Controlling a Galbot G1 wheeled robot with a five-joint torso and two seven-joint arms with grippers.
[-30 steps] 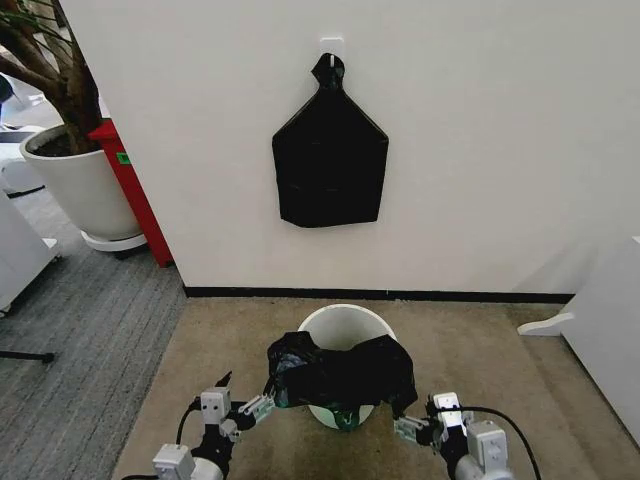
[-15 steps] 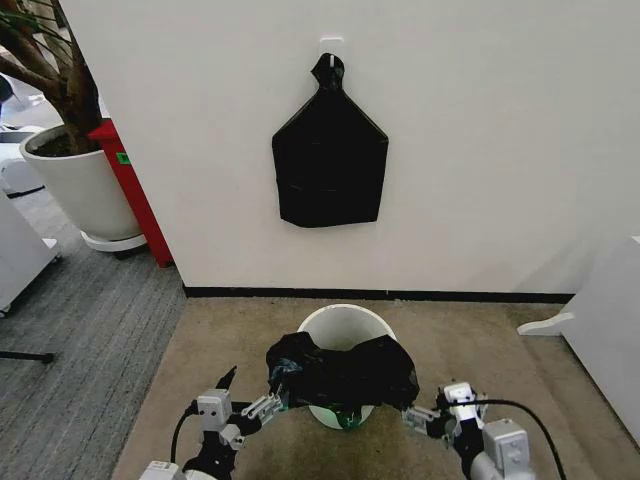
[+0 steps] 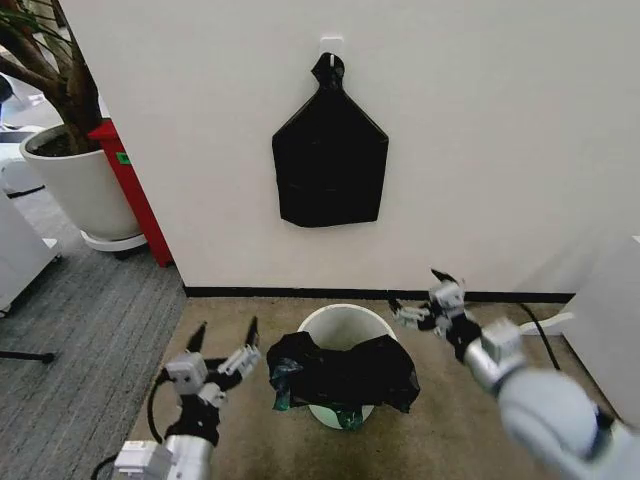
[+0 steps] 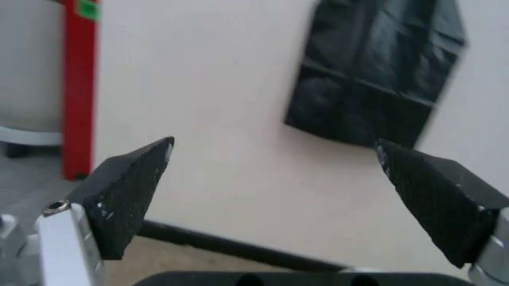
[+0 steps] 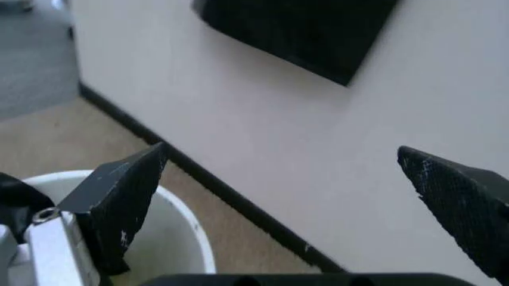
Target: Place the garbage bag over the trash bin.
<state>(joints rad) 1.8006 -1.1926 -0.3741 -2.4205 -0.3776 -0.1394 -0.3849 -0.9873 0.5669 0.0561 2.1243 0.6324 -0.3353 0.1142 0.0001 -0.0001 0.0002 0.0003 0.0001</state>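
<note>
Black and glossy, the garbage bag [image 3: 342,373] lay crumpled across the near side of the trash bin [image 3: 345,324], draped over its front rim, the far half of the white mouth uncovered. Left gripper [image 3: 222,348] hung just left of the bin, fingers spread wide, holding nothing, clear of the film. Right gripper [image 3: 421,302] was up by the bin's far right rim, near the wall, jaws apart and empty too. On the wall above hung a flat black sheaf [image 3: 330,158].

Office-like interior: plain cream wall [image 3: 500,150], grey carpet tiles [image 3: 90,330], large white planter holding a tree [image 3: 75,185], red post [image 3: 135,190].
</note>
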